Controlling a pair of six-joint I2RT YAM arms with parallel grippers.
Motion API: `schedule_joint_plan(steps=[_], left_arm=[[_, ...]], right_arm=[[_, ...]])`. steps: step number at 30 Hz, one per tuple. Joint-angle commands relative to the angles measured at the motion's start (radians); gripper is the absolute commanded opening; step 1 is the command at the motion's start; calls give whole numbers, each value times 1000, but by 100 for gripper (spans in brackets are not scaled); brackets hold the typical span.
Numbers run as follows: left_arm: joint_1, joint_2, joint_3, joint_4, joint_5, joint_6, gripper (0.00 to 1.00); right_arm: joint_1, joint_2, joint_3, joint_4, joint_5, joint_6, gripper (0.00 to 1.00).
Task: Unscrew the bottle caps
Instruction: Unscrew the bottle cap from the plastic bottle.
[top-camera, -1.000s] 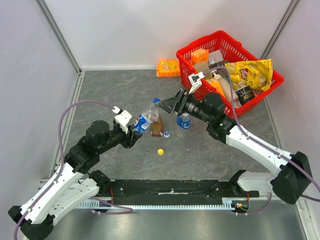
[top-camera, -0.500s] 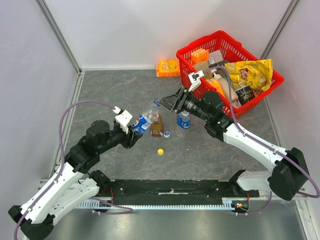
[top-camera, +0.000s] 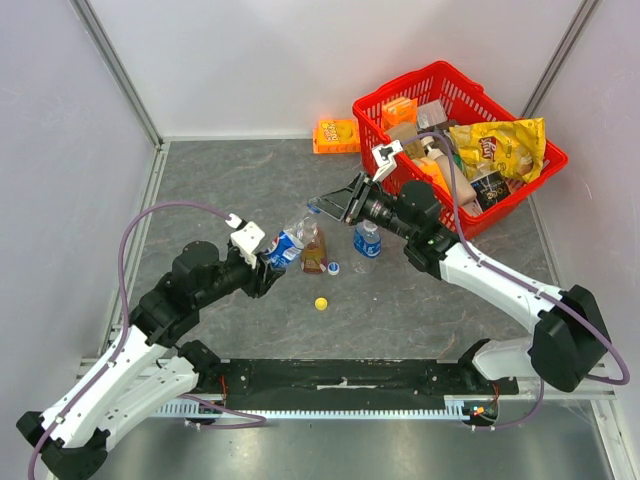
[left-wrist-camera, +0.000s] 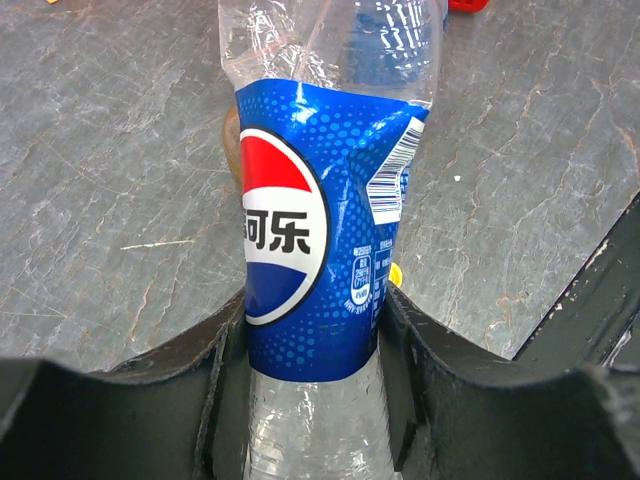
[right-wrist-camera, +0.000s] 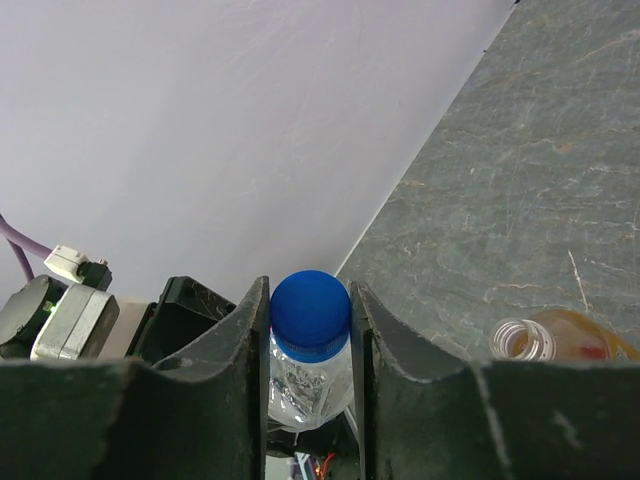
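My left gripper (left-wrist-camera: 312, 330) is shut on a clear bottle (left-wrist-camera: 320, 250) with a blue label, held tilted above the table. At its top is a blue bottle cap (right-wrist-camera: 310, 312), and my right gripper (right-wrist-camera: 310, 325) is shut on that cap, one finger pressed to each side. In the top view the two grippers meet at this bottle (top-camera: 287, 243). Beside it an amber bottle (top-camera: 313, 255) stands with its neck open. A second clear bottle (top-camera: 367, 240) stands to the right. A yellow cap (top-camera: 320, 303) and a whitish-blue cap (top-camera: 333, 267) lie loose on the table.
A red basket (top-camera: 375, 105) full of snack packs stands at the back right, close behind the right arm. An orange box (top-camera: 336, 135) lies by the back wall. White walls enclose the grey table on three sides.
My right gripper has moved a little left onto the blue cap and its jaws have closed on it. The left arm and its bottle have not moved.
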Motion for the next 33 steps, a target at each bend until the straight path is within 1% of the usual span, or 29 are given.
schedule_joint_plan(steps=[1,5,8,14,19,23,24,27,29,30,33], left_arm=[[-3,-6,0,31,21,38,2],[-3,-5,1,28,21,34,2],[-4,-3,4,29,20,36,2],[-4,-6,18,34,35,21,2],[-3,5,44,37,98,-5,2],[-3,17,67,40,205,-16,2],[-3,23,72,43,230,-51,2],[-3,40,86,52,312,-80,2],[-3,46,96,67,400,-97,2],[-3,43,98,98,473,-113,2],[-3,41,104,159,576,-165,2]], right_arm=[[-1,10,11,65,-41,15,28],[-1,9,7,66,-49,4,8],[-2,4,1,69,-57,-6,0],[-1,-23,-16,104,-83,-38,0],[-1,-63,-62,209,-127,-71,0],[-1,-102,-91,256,-147,-100,0],[-1,-114,-99,278,-158,-106,0],[-1,-137,-119,328,-192,-117,0],[-1,-151,-127,367,-228,-123,0],[-1,-155,-128,379,-251,-124,0],[-1,-165,-137,460,-328,-129,0]])
